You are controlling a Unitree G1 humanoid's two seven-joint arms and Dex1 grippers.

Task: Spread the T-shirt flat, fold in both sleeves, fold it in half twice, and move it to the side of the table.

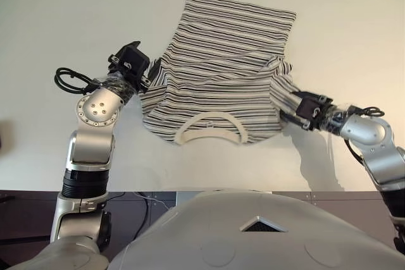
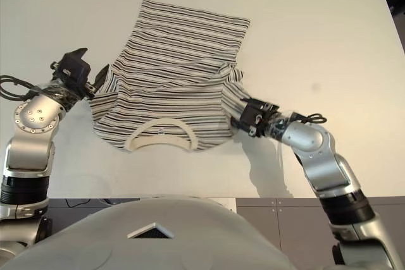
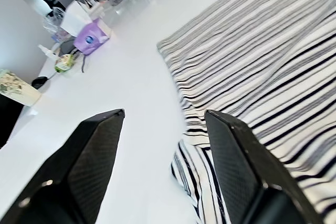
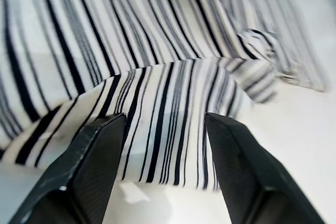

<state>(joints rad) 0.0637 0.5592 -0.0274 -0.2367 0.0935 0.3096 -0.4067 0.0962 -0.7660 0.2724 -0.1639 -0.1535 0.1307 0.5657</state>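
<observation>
Flanking the striped T-shirt (image 1: 221, 49) on the white table (image 1: 63, 17), left claw (image 3: 164, 114) and right claw (image 4: 165, 115), both spread.

Clutter (image 3: 92, 35) beyond the T-shirt (image 3: 262, 61) is indistinctly small.

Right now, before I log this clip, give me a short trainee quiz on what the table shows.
1. True or false: the black-and-white striped fabric T-shirt is already folded in half on the white table.
2. Its white ribbed collar lies: A nearest the robot; B at the table's far edge; C hidden under the hem.
3. Fill in: the left gripper and the right gripper each stand open at a ___ of the shirt.
Key: 1 false; 2 A; 3 sleeve.
</observation>
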